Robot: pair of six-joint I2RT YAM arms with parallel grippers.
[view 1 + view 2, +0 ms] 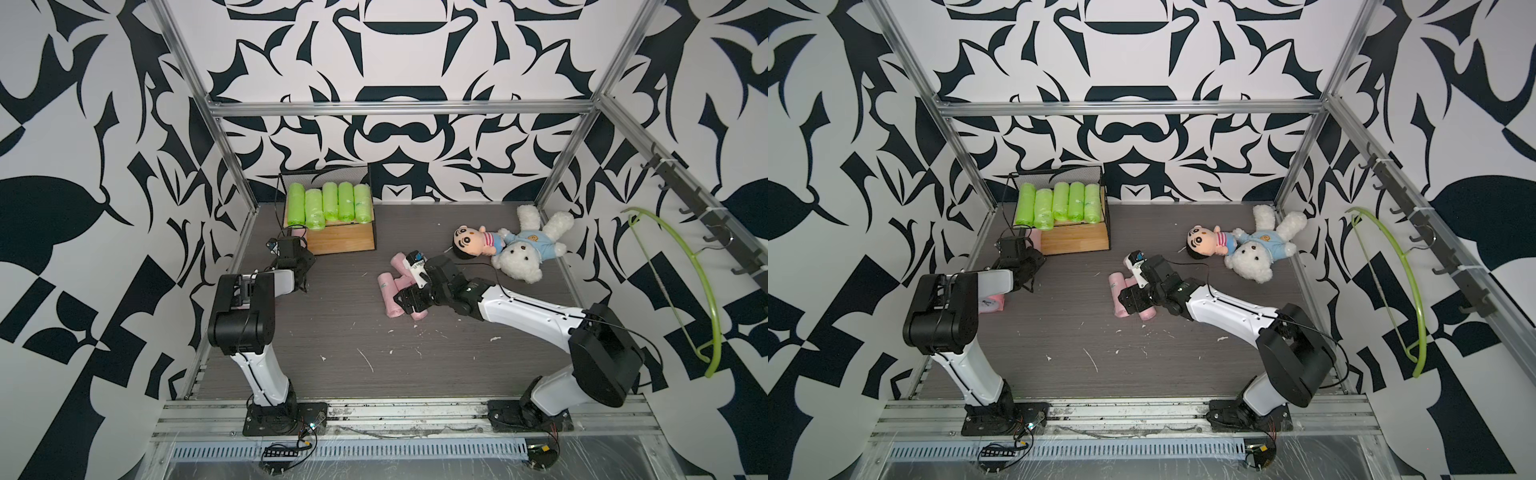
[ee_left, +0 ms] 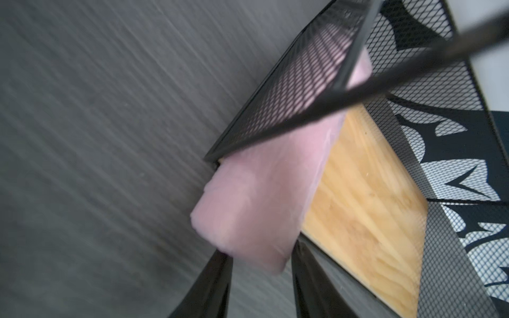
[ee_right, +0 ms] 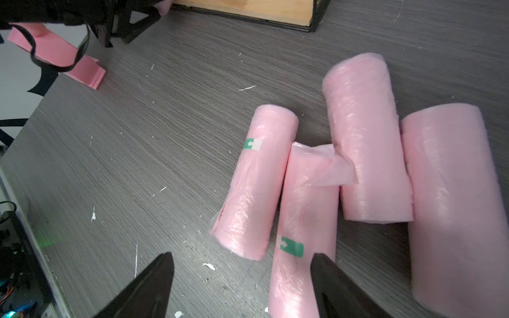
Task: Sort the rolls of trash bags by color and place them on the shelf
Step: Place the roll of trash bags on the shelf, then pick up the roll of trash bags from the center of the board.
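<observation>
Several lime-green rolls (image 1: 328,205) (image 1: 1059,203) lie side by side on the top board of the shelf (image 1: 340,241) (image 1: 1075,243). In the left wrist view one pink roll (image 2: 264,187) lies on the lower board against the mesh side panel. Its near end sticks out over the table. My left gripper (image 2: 260,249) (image 1: 296,253) is shut on that end, a finger on each side. Several pink rolls (image 3: 256,181) (image 1: 388,286) (image 1: 1117,286) lie together on the table. My right gripper (image 3: 241,256) (image 1: 401,301) hovers open just over them, one labelled roll (image 3: 303,220) by its finger.
A plush doll (image 1: 478,243) and a white teddy bear (image 1: 528,249) lie at the back right. A green hanger (image 1: 685,291) hangs on the right wall's hooks. A pink object (image 1: 990,305) (image 3: 57,55) sits by the left arm. White scraps dot the table.
</observation>
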